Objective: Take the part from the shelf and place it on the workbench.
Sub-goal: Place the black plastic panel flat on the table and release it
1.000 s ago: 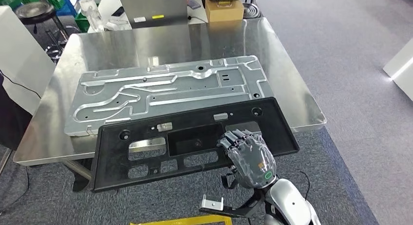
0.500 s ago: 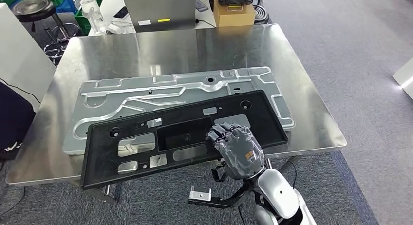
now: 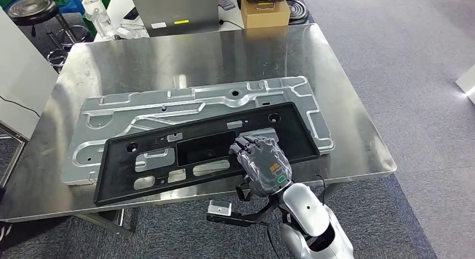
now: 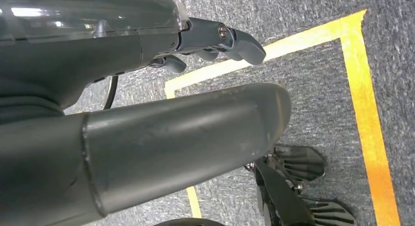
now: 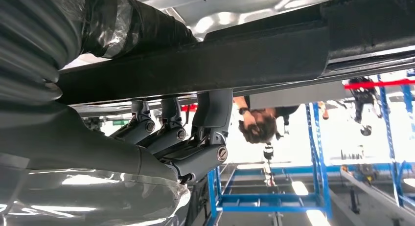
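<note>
Black panel (image 3: 168, 158) now farther over workbench (image 3: 347, 130), right hand (image 3: 262, 161) gripping its near edge, left hand (image 4: 147, 113) unclear

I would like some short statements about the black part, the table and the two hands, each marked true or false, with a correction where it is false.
1. The right hand grips the black part near its right end. True.
2. The black part lies partly over the silver metal plate on the workbench. True.
3. The left hand also holds the black part. False: it hangs over grey carpet with yellow floor tape and holds nothing.
4. A laptop stands on the workbench beside the plate. False: it stands on a white table behind the workbench.
5. The cardboard box sits beyond the far edge of the workbench. True.
</note>
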`<state>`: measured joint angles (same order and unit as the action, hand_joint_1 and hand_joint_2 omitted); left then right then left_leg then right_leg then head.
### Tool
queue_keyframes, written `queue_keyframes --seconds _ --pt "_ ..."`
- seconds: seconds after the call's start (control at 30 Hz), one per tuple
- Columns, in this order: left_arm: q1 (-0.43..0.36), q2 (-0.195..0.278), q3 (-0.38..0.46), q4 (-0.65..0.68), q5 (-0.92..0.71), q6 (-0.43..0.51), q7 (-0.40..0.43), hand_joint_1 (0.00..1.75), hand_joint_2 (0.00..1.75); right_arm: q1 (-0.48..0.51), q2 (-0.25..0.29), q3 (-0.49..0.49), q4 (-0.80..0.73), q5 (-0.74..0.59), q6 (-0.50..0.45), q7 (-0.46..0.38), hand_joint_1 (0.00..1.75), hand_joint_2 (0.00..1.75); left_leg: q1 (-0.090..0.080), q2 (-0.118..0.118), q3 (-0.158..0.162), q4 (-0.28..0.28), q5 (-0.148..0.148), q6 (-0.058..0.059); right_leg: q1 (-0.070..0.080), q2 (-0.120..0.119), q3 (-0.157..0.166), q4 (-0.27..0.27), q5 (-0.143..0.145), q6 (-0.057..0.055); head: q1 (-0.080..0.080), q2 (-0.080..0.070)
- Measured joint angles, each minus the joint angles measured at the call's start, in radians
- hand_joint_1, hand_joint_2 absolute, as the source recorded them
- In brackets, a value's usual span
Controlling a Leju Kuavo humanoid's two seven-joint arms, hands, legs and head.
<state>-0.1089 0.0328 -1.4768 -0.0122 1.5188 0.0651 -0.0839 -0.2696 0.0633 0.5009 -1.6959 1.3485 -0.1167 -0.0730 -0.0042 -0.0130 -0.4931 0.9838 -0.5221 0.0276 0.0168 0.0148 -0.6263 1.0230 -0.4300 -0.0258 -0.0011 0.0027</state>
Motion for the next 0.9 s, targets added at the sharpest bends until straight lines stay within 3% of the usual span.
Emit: queue_keyframes --seconds 0.2,0.5,0.9 --pt "0.000 0.004 -0.029 0.000 0.000 -0.016 -0.010 0.00 0.00 -0.093 0.001 -0.050 0.145 0.027 0.033 0.049 1.75 1.75 0.000 0.000 -0.001 0.000 0.002 -0.002 -0.001 0.000 0.002 0.000 0.002 0.000 0.000 0.000" --pt "-0.001 0.018 -0.063 0.000 0.005 -0.020 -0.016 0.00 0.00 -0.257 0.000 -0.226 0.481 0.115 0.026 0.092 1.75 1.75 0.000 0.000 0.001 0.002 0.003 -0.003 -0.004 -0.001 0.002 0.001 0.004 0.001 0.000 0.000" --pt "-0.003 0.026 -0.072 0.000 0.014 -0.018 -0.023 0.00 0.00 -0.334 0.000 -0.354 0.708 0.166 0.017 0.111 1.75 1.75 -0.002 0.000 0.005 0.002 0.003 -0.002 -0.004 -0.002 0.004 0.000 0.004 0.001 0.000 0.000"
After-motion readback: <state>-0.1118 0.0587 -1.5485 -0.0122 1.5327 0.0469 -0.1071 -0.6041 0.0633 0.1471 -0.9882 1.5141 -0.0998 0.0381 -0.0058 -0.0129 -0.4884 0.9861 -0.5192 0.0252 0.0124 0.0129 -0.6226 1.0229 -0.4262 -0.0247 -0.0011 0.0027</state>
